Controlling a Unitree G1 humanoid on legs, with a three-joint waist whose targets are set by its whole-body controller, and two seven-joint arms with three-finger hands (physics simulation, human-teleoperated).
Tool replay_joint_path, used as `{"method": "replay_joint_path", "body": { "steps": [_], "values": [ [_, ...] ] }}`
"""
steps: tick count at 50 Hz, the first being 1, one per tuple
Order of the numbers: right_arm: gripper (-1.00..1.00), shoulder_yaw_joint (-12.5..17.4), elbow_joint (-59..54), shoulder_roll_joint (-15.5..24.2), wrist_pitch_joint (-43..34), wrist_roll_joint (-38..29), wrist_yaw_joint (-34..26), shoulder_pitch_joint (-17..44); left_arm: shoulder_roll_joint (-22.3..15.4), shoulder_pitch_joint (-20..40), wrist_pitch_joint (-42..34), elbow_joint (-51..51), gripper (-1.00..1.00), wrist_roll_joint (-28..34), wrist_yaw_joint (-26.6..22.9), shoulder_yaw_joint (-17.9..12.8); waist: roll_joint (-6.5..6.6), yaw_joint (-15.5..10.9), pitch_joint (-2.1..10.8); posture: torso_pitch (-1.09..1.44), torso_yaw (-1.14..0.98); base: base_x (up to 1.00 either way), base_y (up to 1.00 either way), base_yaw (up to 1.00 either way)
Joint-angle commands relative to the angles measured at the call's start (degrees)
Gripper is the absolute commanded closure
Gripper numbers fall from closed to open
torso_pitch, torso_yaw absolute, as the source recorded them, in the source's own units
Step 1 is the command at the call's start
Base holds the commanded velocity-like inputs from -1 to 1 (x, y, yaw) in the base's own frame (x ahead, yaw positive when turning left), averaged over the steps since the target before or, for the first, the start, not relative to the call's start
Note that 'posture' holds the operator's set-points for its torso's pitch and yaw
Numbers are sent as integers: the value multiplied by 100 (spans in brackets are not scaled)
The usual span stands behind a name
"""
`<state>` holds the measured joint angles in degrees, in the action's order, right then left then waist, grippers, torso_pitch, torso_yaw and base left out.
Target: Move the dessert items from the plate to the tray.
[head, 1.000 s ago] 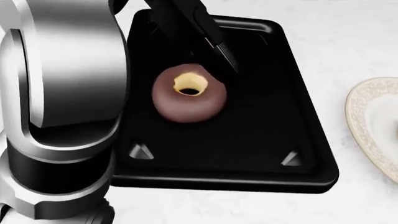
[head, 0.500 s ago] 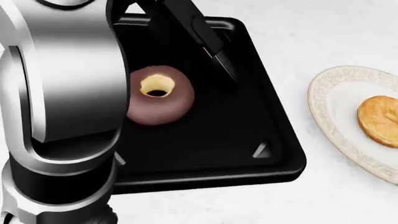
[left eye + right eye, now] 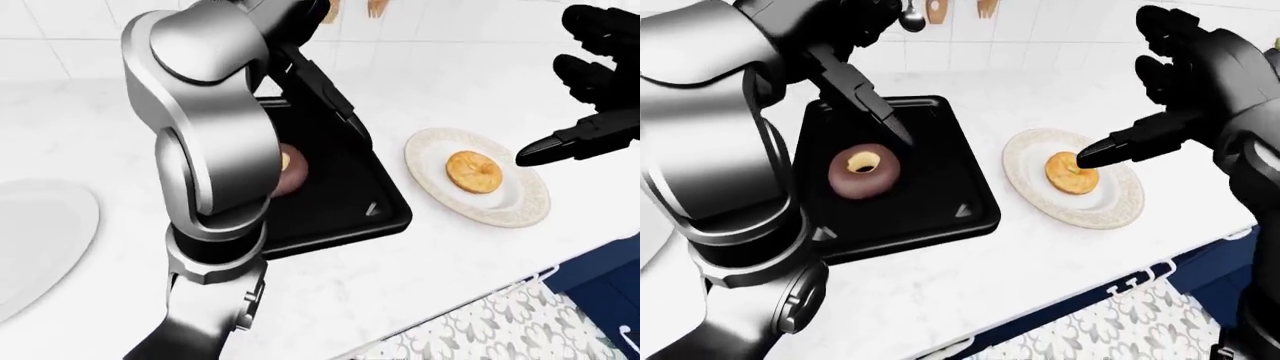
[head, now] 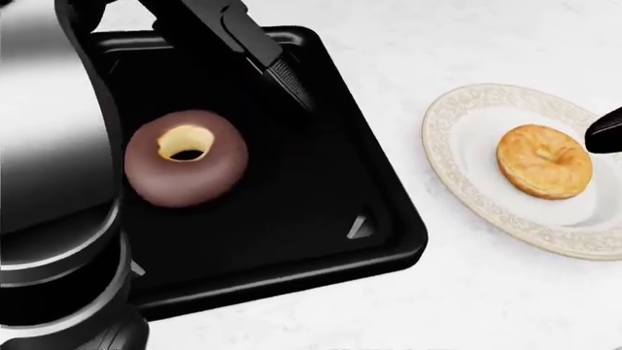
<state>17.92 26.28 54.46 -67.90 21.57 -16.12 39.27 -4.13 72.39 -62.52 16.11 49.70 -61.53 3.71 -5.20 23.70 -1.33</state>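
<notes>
The right hand [image 3: 1185, 90] hangs spread above the plate [image 3: 1110, 211], one finger [image 3: 1120, 144] pointing at the pastry [image 3: 1072, 172], nothing held. The left hand [image 3: 855, 82] hovers over the tray [image 3: 940, 217], fingers apart, empty.

Risks, as I judge them: a grasp from that raised angle could shove the pastry toward the plate's 9 o'clock rim instead of pinching it, or skid the plate across the counter [image 3: 970, 285]; carried over, it could bump the donut [image 3: 864, 171] or the left arm.

Count: one pastry on one plate at the tray's 3 o'clock; one donut in one tray.
</notes>
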Motion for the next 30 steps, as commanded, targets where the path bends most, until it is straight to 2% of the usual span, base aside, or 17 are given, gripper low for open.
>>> {"method": "replay_joint_path", "body": {
  "steps": [1,4,7,12,17,24,27,30],
  "values": [
    [-100,33,-68,0,157,-639,-96,365,-72,175,10,180,-100,48,-62,5,-3,20,157,0,-37,0,0,0],
    [-100,-216,-240,-330,204,-1185,-235,686,-92,238,-29,189,-100,47,-81,-21,35,52,161,0,-37,0,0,0],
    [-100,-599,-440,-708,442,-1825,-398,886,-84,185,-32,226,-100,24,-51,-49,65,87,158,0,-37,0,0,0],
    [-100,-887,-603,-1116,743,-2869,-921,1028,-228,302,-198,254,-100,-11,-120,-75,127,128,179,0,-37,0,0,0],
    [-100,-893,-705,-1583,915,-3644,-1405,1066,-293,299,-429,294,-100,143,-293,7,188,142,170,0,-36,0,0,0],
    [-100,-934,-1057,-2068,1491,-4529,-1777,872,-353,235,-309,204,-100,205,-300,-40,252,102,187,0,-33,0,0,0],
    [-100,-916,-1264,-2303,1777,-4778,-1847,818,-477,138,-364,270,-100,392,-673,107,279,102,200,0,-33,0,0,0],
    [-100,-919,-1440,-2487,2006,-4976,-1873,850,-486,48,-270,257,-100,577,-936,82,306,98,208,0,-33,0,0,0]
  ]
}}
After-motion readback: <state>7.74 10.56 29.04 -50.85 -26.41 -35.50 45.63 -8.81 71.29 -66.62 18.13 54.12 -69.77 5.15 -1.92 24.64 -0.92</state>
